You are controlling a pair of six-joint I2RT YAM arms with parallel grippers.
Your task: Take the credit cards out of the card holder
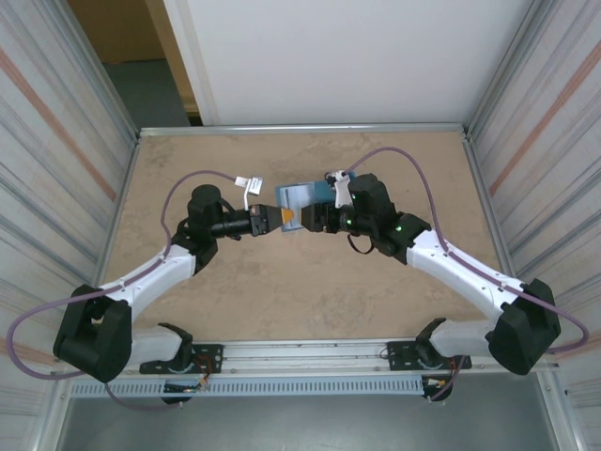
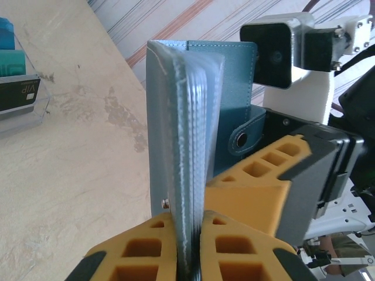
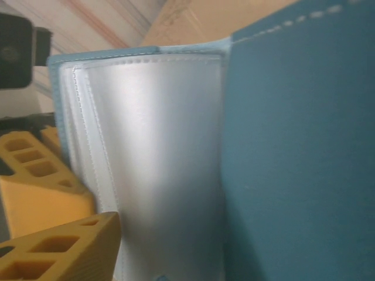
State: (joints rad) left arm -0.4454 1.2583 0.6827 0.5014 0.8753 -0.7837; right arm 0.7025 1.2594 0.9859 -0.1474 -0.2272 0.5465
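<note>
Over the middle of the table, we hold the card holder upright and fanned, so its clear sleeves face the right gripper. Our left gripper clamps the sleeves' lower edge — a steadying grip — while the right gripper's jaws we cannot judge.

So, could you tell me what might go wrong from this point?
1. The left gripper pinches the card holder by one edge of its sleeve stack; a tug from the right gripper could twist it loose.
2. That pinch squeezes the sleeves together, so the contents may jam.
3. The holder's cover hangs close before the right wrist camera, leaving little sight of the pockets.
</note>
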